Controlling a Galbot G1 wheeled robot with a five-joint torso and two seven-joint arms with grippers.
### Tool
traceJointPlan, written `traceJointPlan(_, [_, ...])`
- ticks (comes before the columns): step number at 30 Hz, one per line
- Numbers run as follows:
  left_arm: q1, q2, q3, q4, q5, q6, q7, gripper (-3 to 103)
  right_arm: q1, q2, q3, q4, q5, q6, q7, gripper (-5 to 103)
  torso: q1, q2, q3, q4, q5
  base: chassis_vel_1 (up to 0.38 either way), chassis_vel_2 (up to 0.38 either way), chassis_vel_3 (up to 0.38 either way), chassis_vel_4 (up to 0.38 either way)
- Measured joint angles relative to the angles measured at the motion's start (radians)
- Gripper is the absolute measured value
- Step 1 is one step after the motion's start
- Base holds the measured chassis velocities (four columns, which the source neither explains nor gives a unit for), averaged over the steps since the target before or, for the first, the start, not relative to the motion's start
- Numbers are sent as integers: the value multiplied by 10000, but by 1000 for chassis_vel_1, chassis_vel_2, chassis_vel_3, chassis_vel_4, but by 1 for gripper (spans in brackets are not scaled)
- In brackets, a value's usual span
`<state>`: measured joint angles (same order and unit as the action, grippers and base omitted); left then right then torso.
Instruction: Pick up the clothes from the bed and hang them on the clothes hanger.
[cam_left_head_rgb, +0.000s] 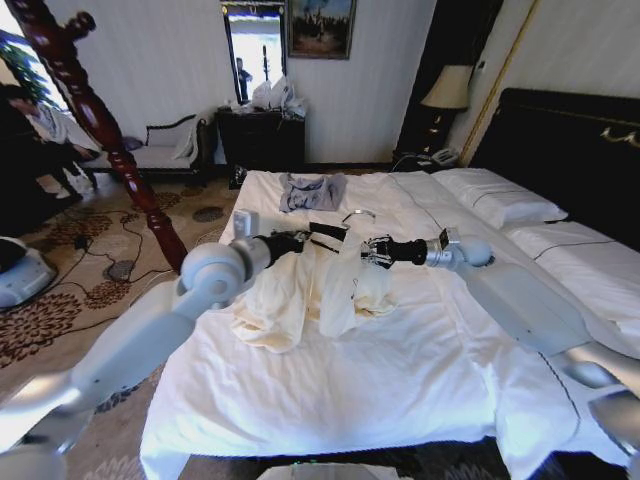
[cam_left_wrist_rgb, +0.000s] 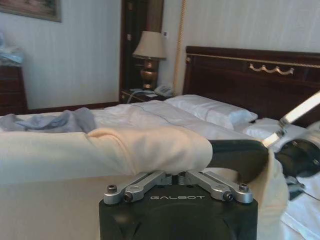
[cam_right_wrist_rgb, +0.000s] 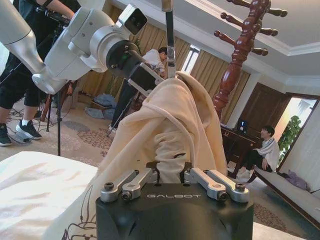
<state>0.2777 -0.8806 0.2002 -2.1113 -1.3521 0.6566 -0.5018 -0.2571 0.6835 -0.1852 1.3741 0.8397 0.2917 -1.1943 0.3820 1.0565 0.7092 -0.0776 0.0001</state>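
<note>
Draping over the black clothes hanger (cam_left_head_rgb: 328, 232), the cream clothes (cam_left_head_rgb: 305, 290) hang above the middle of the bed (cam_left_head_rgb: 420, 380). The left gripper (cam_left_head_rgb: 300, 240) is clamped on the cream fabric. The right gripper (cam_left_head_rgb: 372, 251) is pinched closed on the fabric.

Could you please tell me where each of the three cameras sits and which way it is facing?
Head view: high, looking down the bed; both arms meet at the cream shirt.
Left wrist view: behind the left gripper, facing the headboard; shirt on hanger.
Right wrist view: behind the right gripper, facing the wooden stand.
Shared: the shirt.
</note>
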Motion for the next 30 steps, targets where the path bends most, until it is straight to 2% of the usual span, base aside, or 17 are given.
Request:
traceJointPlan(12, [58, 667, 140, -806, -605, 607, 181, 0, 125, -203, 63, -88, -118, 66, -222, 17, -1, 0, 0, 2, -1, 0, 0, 0, 0])
traceJointPlan(20, [-77, 693, -241, -703, -1201, 724, 325, 0, 141, -265, 87, -23, -472, 167, -336, 17, -1, 1, -1, -2, -2, 0, 0, 0, 0])
traceJointPlan(29, [-104, 701, -252, -553, -1143, 785, 410, 0, 157, -231, -8, 13, -844, 180, -439, 17, 0, 0, 0, -1, -1, 0, 0, 0, 0])
traceJointPlan(30, [-70, 722, -257, -572, -1085, 785, 418, -3, 164, -216, -12, 11, -847, 180, -443, 17, -1, 0, 0, -1, -2, 0, 0, 0, 0])
